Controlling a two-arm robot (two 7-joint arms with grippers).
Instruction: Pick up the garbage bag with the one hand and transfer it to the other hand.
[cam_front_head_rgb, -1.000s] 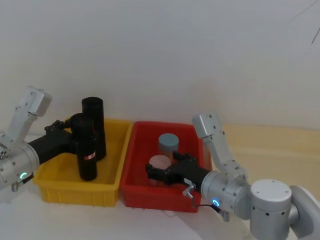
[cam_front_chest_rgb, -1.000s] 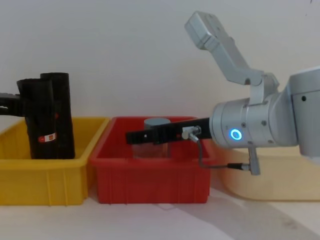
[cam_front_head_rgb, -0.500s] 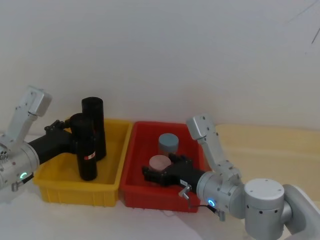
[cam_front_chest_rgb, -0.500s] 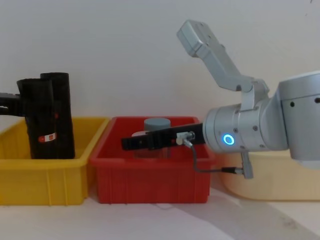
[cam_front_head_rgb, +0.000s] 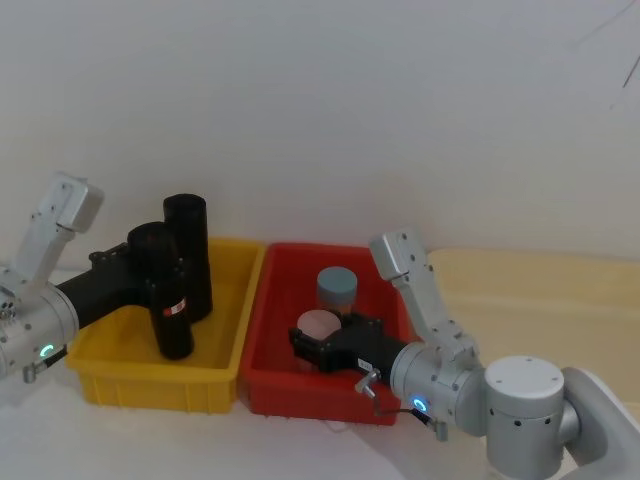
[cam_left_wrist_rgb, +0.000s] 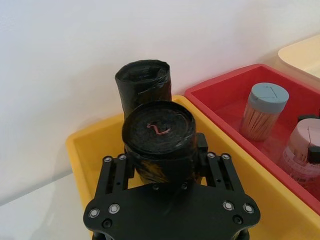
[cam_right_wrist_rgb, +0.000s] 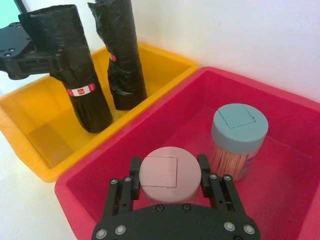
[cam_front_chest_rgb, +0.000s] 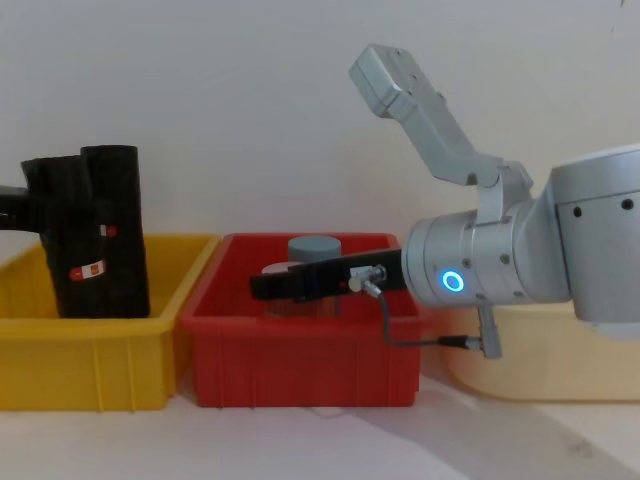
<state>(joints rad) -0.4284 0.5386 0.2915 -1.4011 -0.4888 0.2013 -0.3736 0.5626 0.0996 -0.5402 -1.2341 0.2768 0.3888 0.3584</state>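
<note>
**Bag gripped in the yellow bin, handover not yet made**

The left end effector (cam_left_wrist_rgb: 161, 164), on the green-ringed arm, is clenched around the upper part of the garbage bag (cam_front_head_rgb: 162, 290). The bag stands slightly tilted in the middle of the yellow bin (cam_front_head_rgb: 150, 385), with its lower end inside the walls. A second roll (cam_front_head_rgb: 188, 250) stands just behind it, toward the bin's back wall; whether the two touch is unclear. The step in hand looks like the lift. A straight rise until the lower end clears the rim should keep the bag off its neighbour.

To the right, in the red bin (cam_front_head_rgb: 300, 398), the right end effector (cam_right_wrist_rgb: 168, 174) is closed. Its fingers are pressed against either side of a pink-lidded jar (cam_front_head_rgb: 318, 322) near the front wall. It should let go and rise clear of that jar first, then take the bag's free lower half before the left lets go.
</note>
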